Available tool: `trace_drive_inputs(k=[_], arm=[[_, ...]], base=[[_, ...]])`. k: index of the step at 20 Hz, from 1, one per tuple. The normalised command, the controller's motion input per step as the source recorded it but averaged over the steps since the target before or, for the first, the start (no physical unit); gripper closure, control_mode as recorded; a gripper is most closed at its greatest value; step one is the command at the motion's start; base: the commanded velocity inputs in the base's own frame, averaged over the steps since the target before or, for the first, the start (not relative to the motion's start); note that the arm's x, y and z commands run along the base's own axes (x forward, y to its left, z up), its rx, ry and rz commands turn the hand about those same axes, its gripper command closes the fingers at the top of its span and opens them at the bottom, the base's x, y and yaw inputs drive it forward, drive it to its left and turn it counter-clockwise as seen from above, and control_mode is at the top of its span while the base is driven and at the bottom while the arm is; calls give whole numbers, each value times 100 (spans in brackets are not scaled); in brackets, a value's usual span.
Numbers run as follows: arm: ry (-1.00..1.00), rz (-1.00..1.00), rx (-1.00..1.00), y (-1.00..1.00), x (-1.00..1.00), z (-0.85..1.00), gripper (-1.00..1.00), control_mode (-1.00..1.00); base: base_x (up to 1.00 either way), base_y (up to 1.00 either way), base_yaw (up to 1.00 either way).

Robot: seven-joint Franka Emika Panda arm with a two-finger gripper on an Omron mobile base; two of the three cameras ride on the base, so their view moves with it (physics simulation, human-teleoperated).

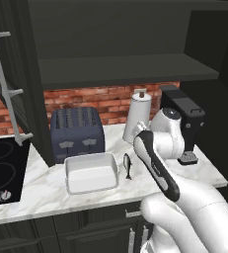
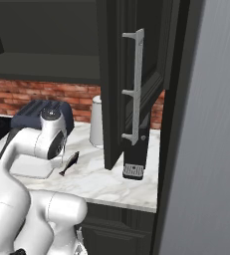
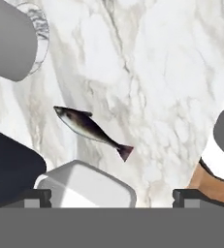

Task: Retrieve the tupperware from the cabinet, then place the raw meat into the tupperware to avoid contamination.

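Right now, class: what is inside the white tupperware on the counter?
Nothing visible: the tupperware shows a bare white floor in the left base view. The raw meat lies beside it on the marble counter. In the right base view the arm covers most of it.

Arm folded low, end effector (image 3: 111,197) (fingers apart) downward

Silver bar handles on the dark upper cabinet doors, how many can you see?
2: one silver bar handle on the open door left of the toaster, one on the open door right of the paper-towel roll. Others may be hidden.
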Motion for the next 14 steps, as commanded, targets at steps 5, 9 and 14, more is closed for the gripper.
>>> trace_drive_inputs(k=[5, 9, 14], arm=[[1, 47, 0, -1, 26, -19, -100, -100], [1, 49, 0, 0, 25, -22, -100, -100], [3, 34, 0, 0, 37, -6, -100, -100]], base=[[0, 0, 0], [0, 0, 0], [0, 0, 0]])
